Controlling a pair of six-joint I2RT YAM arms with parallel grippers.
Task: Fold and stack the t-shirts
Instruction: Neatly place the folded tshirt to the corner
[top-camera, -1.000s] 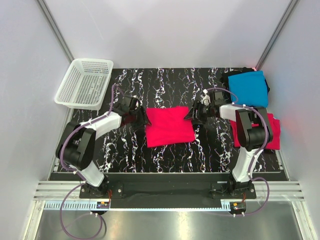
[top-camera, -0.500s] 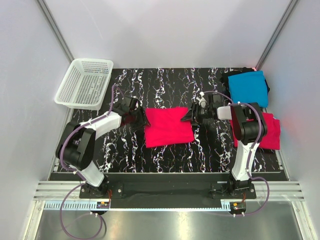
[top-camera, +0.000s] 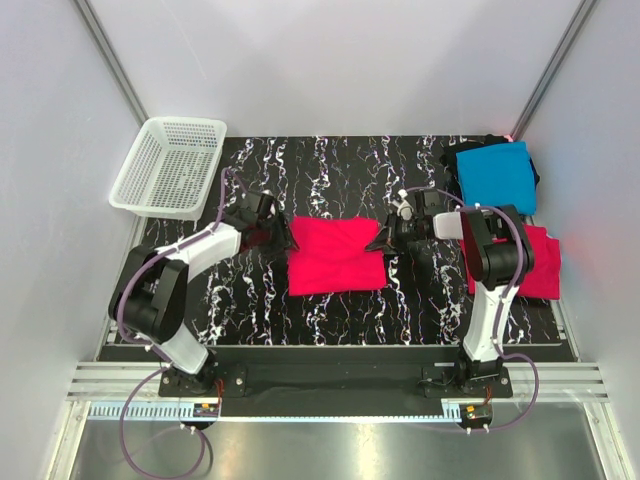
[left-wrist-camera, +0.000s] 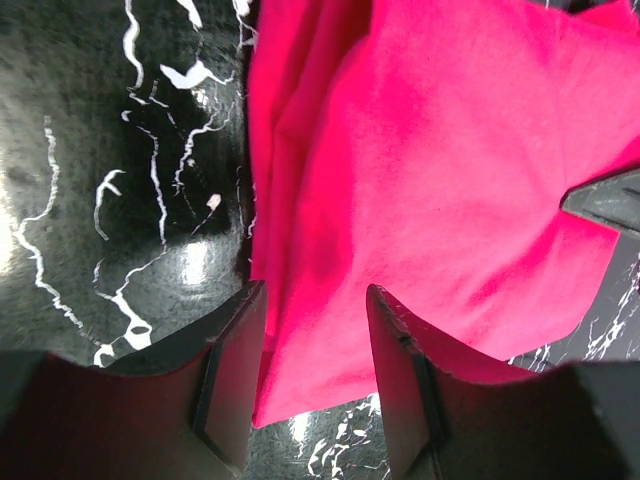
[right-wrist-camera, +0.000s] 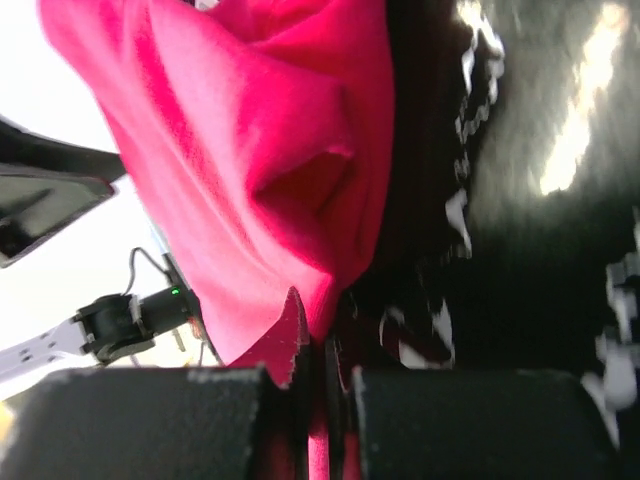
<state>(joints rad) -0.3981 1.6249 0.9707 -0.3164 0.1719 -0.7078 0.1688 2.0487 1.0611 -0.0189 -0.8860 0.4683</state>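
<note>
Since a second ago the right pincer (top-camera: 384, 240) has slid in against the right-hand edge of the red t-shirt (top-camera: 335, 257) and snapped shut. That edge has bunched a little under it, and the right arm's elbow has swung inward. The right wrist view shows the fingers clenched on a thin fold of the red hem. The left pincer (top-camera: 284, 240) sits at the opposite edge, jaws standing apart. In its wrist view the cloth's border lies in the gap between the fingers without being pinched, so I judge it released.

This shirt lies part-folded at the centre of the bench (top-camera: 330, 165), between the two pincers. It is light, limp cloth: it will sag, crease and drag rather than hold a shape, and a pinch on one layer may leave the layers below behind. The best hold looks like the side hems, near the corners, taking all the layers at once. Both sides should lift together so the fold does not twist.

A turquoise t-shirt (top-camera: 497, 175) lies at the upper right on what seems a black t-shirt (top-camera: 450, 156), only its fringe showing. A second red t-shirt (top-camera: 545, 262) lies at the right edge, partly under the right arm. The basket (top-camera: 168, 165) stands at the upper left, well apart. Bare bench shows above and below the central shirt, which gives room for folding. The right side is crowded, and the bench edges are close to the outer shirts.
</note>
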